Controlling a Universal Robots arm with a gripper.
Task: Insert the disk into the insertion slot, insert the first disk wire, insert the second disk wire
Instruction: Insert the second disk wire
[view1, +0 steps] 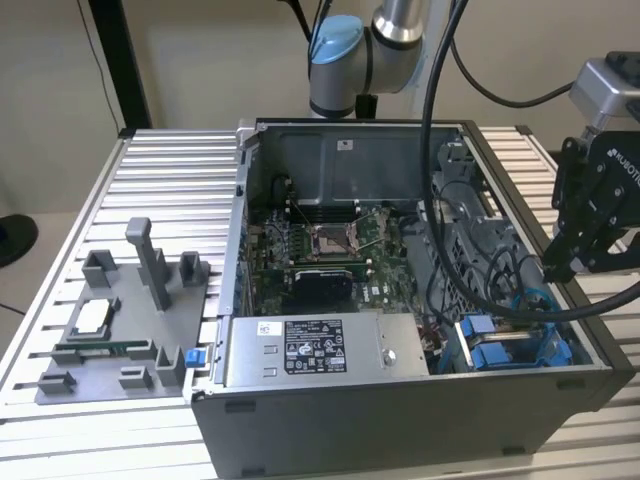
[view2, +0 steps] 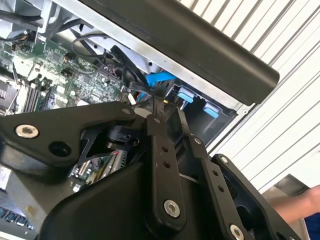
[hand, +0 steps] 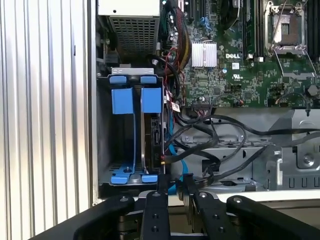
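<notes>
gripper (view1: 557, 268): hanging over the open case (view1: 400, 410) at the corner on the exterior view's right, tips pointing down toward the drive cage. In the second wrist view (view2: 164, 106) and the first wrist view (hand: 175, 179) it is sitting just above the cables beside that cage.
jaws: drawn close together, with a clear narrow gap between them. Nothing is plainly sitting between them, but the tips are blending into the dark cables, so treat that as probable.
disk (hand: 151, 137): standing on edge inside the insertion slot (hand: 105, 145), in the bay on the motherboard side. Blue carrier tabs (hand: 151, 100) are capping both of its ends.
slot: the grey cage is sitting tight against the case's outer wall. The bay next to that wall is holding a second blue carrier (hand: 121, 100).
wires: a blue cable (hand: 173, 152) and several black cables (hand: 220, 142) are crossing the gap between the cage and the motherboard (hand: 235, 65). One black cable end with a yellow mark (hand: 162, 160) is lying just beside the disk's edge.
edges: the case wall (hand: 92, 100) is running right alongside the cage. The black case rim (view2: 200, 45) is passing close to the gripper in the second wrist view.
open room: the case is lying open on top, leaving the cage exposed from above. Cables are crowding its motherboard side. The ribbed table top (hand: 45, 100) is running along outside the wall.
surroundings: the power-supply box (view1: 300, 350) is sitting just beside the cage along the case's near edge. The grey fixture tray (view1: 110, 330) is lying well apart on the exterior view's left.
</notes>
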